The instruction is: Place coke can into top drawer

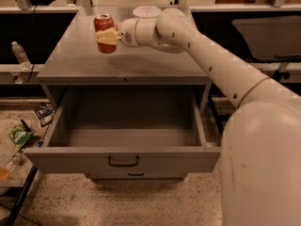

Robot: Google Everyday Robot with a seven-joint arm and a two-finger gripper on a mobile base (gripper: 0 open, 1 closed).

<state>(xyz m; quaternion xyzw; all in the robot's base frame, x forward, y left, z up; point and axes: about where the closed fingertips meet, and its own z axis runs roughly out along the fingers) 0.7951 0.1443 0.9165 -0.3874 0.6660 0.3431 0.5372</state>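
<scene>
The red coke can (103, 24) with a silver top is upright, lifted just above the grey cabinet top (141, 65) at its back left. My gripper (106, 36) reaches in from the right, its tan fingers (107, 36) shut around the can's middle. The top drawer (123, 159) is pulled fully open below the cabinet top; its inside is empty and its dark pull handle (123, 162) is centred on the front. The can is behind and above the drawer opening, not over it.
A white bowl (146, 11) stands at the back of the cabinet top, behind my arm. The lower drawer front (135, 175) is shut. A plastic bottle (19, 54) stands on a ledge at left. Litter, including a green packet (19, 136), lies on the floor at left.
</scene>
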